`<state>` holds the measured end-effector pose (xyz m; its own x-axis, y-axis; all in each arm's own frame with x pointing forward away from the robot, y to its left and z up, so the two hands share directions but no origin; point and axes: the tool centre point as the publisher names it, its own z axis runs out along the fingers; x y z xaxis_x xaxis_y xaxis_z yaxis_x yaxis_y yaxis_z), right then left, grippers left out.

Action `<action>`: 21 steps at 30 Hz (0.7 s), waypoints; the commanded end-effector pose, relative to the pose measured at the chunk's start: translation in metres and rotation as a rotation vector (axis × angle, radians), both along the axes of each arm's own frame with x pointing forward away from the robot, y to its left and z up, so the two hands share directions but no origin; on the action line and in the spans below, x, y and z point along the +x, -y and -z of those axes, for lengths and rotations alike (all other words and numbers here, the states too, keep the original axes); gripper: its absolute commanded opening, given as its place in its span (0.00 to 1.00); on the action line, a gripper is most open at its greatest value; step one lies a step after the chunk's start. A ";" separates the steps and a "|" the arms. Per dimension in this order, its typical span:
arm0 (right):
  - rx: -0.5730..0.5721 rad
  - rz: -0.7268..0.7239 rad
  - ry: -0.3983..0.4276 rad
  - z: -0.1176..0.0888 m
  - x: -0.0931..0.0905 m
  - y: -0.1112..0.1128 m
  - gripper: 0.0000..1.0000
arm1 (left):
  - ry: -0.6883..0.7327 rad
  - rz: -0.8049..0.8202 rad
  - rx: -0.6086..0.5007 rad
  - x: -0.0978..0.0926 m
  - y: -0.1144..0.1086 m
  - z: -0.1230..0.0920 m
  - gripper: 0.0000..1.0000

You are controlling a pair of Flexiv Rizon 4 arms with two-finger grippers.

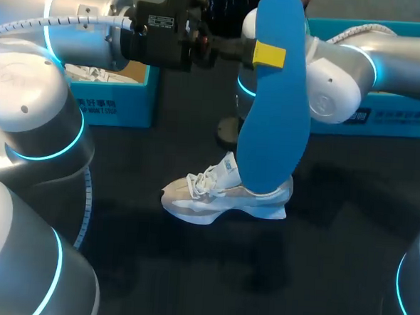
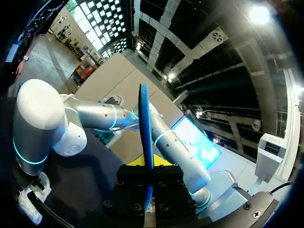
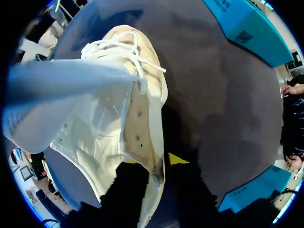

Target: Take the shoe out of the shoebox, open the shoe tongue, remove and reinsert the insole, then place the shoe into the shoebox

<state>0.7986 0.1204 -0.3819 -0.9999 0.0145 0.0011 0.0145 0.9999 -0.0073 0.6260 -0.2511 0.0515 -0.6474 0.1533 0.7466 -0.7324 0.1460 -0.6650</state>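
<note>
The left fingers (image 1: 268,55) are pressed flat against both faces of the blue insole (image 1: 273,118), pinching it near its upper end. It hangs upright in the air, with its lower end just above the shoe (image 1: 218,197). In the left wrist view the insole stands edge-on between the yellow tips.

The right fingers (image 3: 174,158) sit either side of the shoe's heel collar and appear to clamp its wall, steadying it. From the head view they are hidden behind the insole. The pale shoe rests on its sole near the middle of the surface, laces loose and its mouth open.

A blue shoebox (image 1: 117,109) stands at the far left corner with something white inside. A second blue box part (image 1: 394,115) stands along the far edge to the right.

The insole is out, so I judge the step in hand to be putting it back. That calls for tipping the insole toe-first into the mouth and sliding it forward while the heel is held firm.

Dark print runs along the sides of both boxes, but I leave it unread. No label shows on the insole.
</note>
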 end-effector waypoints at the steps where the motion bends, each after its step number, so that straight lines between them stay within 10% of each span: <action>1: -0.010 0.014 -0.008 -0.002 -0.003 -0.001 0.00 | 0.000 0.000 -0.001 0.000 0.001 0.000 0.00; 21: 0.147 0.450 -0.178 -0.030 -0.013 0.013 0.00 | 0.000 0.000 -0.001 0.000 0.001 0.000 0.00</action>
